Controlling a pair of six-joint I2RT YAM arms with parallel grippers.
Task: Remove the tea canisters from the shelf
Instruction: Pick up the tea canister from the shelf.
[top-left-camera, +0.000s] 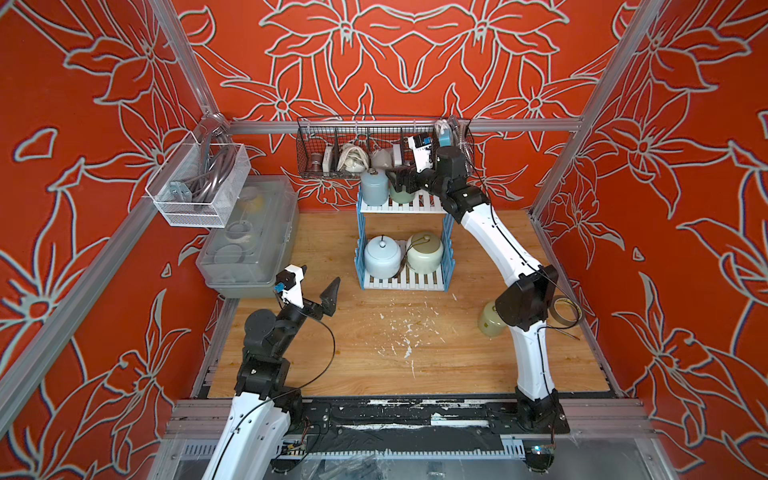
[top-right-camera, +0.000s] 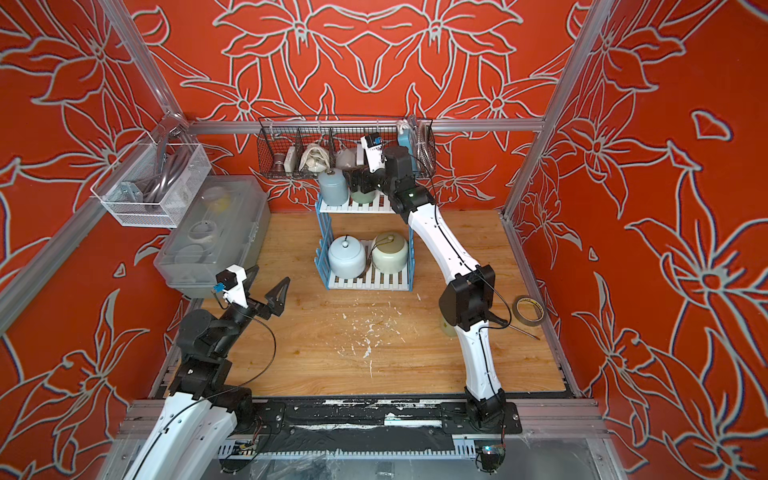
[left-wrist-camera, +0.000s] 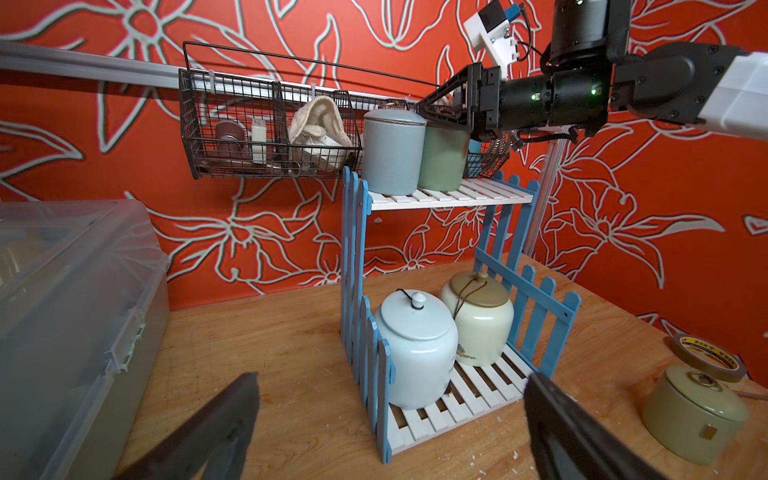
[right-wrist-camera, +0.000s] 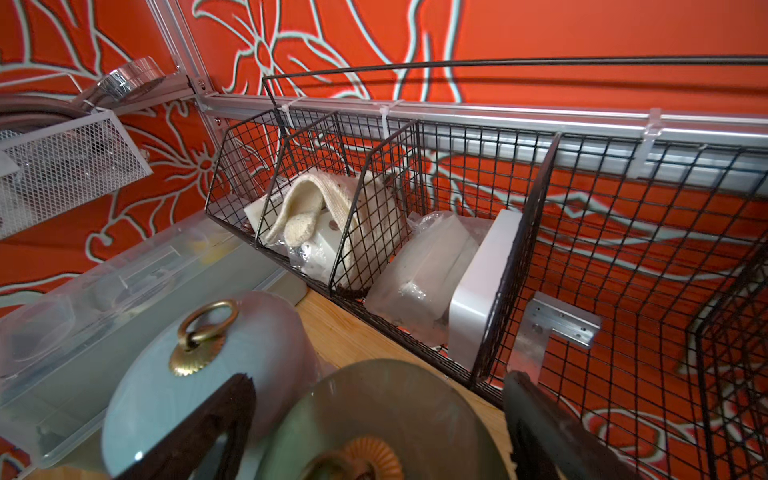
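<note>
The shelf (top-left-camera: 447, 249) stands at the back middle of the table. On its top tier are a blue-grey tea canister (top-left-camera: 374, 188) and a sage green one (top-left-camera: 402, 196). My right gripper (top-left-camera: 397, 176) is open at the green canister's lid (right-wrist-camera: 395, 411), one finger (right-wrist-camera: 224, 415) between the two canisters and the other on the lid's far side. The bottom tier holds a squat pale blue canister (left-wrist-camera: 415, 349) and a squat cream one (left-wrist-camera: 482, 316). A small cream canister (left-wrist-camera: 694, 419) stands on the table by the right arm. My left gripper (top-left-camera: 320, 276) hangs open and empty to the front left of the shelf.
A black wire basket (top-left-camera: 332, 149) hangs on the back rail just above and behind the shelf's top tier. A clear plastic box (top-left-camera: 249, 237) sits at the left, with a white mesh basket (top-left-camera: 195, 187) above it. A tape roll (top-left-camera: 565, 311) lies at the right edge.
</note>
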